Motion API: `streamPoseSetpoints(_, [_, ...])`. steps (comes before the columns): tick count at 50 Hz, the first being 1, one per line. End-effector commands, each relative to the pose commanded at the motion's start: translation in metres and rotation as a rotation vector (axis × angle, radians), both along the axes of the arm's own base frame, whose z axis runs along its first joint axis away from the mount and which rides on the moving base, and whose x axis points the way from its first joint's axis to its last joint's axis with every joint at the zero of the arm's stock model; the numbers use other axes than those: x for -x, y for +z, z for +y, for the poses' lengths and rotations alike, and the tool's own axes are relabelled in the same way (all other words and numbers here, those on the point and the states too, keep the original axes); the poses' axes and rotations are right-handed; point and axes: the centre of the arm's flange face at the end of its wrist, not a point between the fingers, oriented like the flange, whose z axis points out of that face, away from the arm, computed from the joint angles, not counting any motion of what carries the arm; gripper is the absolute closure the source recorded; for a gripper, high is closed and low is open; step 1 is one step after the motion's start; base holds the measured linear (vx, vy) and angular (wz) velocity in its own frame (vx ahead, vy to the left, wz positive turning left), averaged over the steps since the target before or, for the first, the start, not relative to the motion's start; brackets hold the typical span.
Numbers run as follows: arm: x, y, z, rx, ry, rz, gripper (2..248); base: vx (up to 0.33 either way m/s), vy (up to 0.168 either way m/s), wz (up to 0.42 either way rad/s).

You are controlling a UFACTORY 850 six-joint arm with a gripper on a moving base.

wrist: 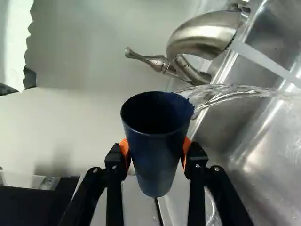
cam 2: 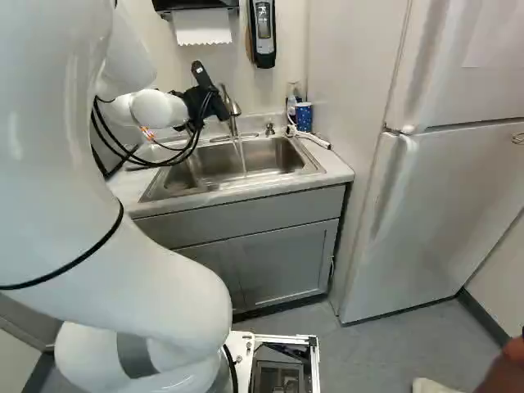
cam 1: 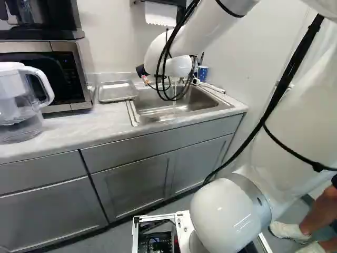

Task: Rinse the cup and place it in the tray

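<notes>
Near the back edge of the surface (cam 2: pixel 336 168), the end effector (cam 2: pixel 201 102) clamps the dark blue cup (wrist: pixel 157 155), its rim meeting the faucet's (wrist: pixel 202 35) running water (wrist: pixel 235 92).

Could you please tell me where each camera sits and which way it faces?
Left base view: behind the arm, to its left, facing ahead and down towards the sink and tray; arm and lowest joint show.
Right base view: behind, to its right, facing sink and refrigerator; arm and lowest joint show.
Wrist view: on the wrist, facing along the jaws, which grip the cup beside the faucet.
Shared: both base views show the sink.
</notes>
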Motion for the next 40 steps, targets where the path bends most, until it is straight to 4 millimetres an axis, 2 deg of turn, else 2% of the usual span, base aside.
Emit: streamPoseSetpoints(40, [0.0000, 0.0000, 0.0000, -0.399, -0.091, 0.098, 127, 0.000, 0.000, 0.000])
